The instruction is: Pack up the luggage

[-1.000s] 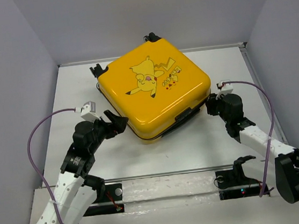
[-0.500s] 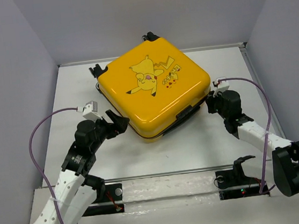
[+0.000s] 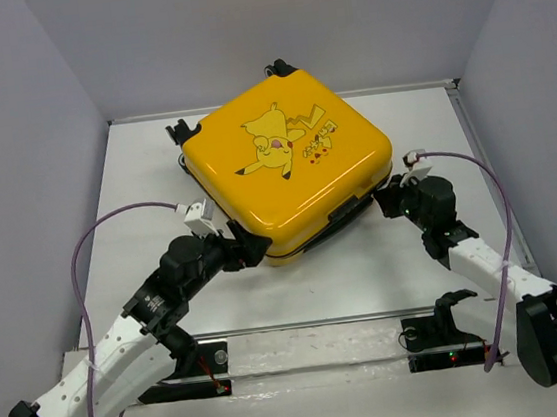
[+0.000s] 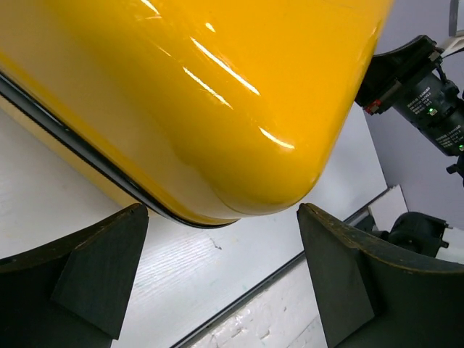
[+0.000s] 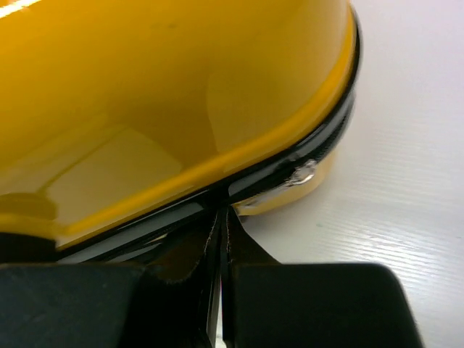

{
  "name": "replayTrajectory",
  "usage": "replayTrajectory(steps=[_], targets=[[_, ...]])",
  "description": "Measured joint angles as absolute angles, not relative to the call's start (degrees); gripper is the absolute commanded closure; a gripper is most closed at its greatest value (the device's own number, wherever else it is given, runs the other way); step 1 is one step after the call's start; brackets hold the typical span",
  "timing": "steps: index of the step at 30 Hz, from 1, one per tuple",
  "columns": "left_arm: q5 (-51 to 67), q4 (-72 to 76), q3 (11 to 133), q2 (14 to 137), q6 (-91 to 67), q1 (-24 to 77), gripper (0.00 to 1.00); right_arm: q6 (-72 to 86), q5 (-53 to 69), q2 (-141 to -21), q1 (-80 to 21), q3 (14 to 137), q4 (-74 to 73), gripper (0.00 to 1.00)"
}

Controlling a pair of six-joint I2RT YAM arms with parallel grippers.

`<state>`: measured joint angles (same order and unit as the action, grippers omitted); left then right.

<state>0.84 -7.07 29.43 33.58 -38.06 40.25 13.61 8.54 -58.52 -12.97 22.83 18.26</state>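
The luggage [image 3: 289, 167] is a glossy yellow hard-shell suitcase with a Pikachu cartoon, lying shut and flat in the middle of the table. My left gripper [image 3: 253, 247] is open at its near front corner; in the left wrist view the yellow corner [image 4: 217, 87] sits just beyond my left gripper [image 4: 221, 217], untouched. My right gripper [image 3: 386, 201] is shut at the case's right edge. In the right wrist view my right gripper [image 5: 221, 217] has its tips pressed against the black zip seam of the luggage [image 5: 145, 94]. Whether anything is pinched there does not show.
Black wheels [image 3: 182, 131] stick out at the case's far left, and another [image 3: 283, 68] at the far end. A black handle [image 3: 344, 211] sits on its near right side. A metal rail [image 3: 302, 324] runs along the table's front. Grey walls close in three sides.
My left arm has swung right, bringing the open gripper from the case's left side to its near front corner. My right gripper has shifted slightly along the right edge and has closed.
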Motion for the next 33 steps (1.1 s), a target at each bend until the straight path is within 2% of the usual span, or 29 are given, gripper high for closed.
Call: replayTrajectory(steps=[4,11,17,18,20,23,24,33], targets=[[-0.62,-3.64,26.98,34.83,-39.97,44.62,0.03,16.51,11.79,-56.66,-14.7,22.76,16.75,0.93],[-1.76,0.27,26.26,39.62,-40.99,46.78,0.03,19.79,13.32,-55.05,-23.92,22.79,9.69,0.93],[-1.91,0.6,26.39,39.97,-40.99,46.87,0.03,23.38,0.25,-50.57,-24.08,25.15,-3.16,0.91],[-1.93,0.58,26.39,39.94,-40.99,46.87,0.03,24.18,-2.61,-51.0,-23.33,26.92,-5.23,0.88],[-2.0,0.54,26.39,39.75,-40.99,46.89,0.03,25.47,-6.04,-52.9,-20.82,30.63,-7.64,0.76],[-2.63,0.34,26.39,38.52,-40.99,46.92,0.03,27.38,-9.08,-55.7,-15.59,34.96,-8.67,0.52],[-3.14,0.36,26.39,37.85,-41.01,46.92,0.03,27.75,-9.65,-56.45,-13.28,35.97,-8.8,0.48],[-6.09,-0.03,26.41,35.2,-40.45,46.81,0.03,29.91,-8.97,-67.79,-2.46,43.13,-7.49,0.48]])
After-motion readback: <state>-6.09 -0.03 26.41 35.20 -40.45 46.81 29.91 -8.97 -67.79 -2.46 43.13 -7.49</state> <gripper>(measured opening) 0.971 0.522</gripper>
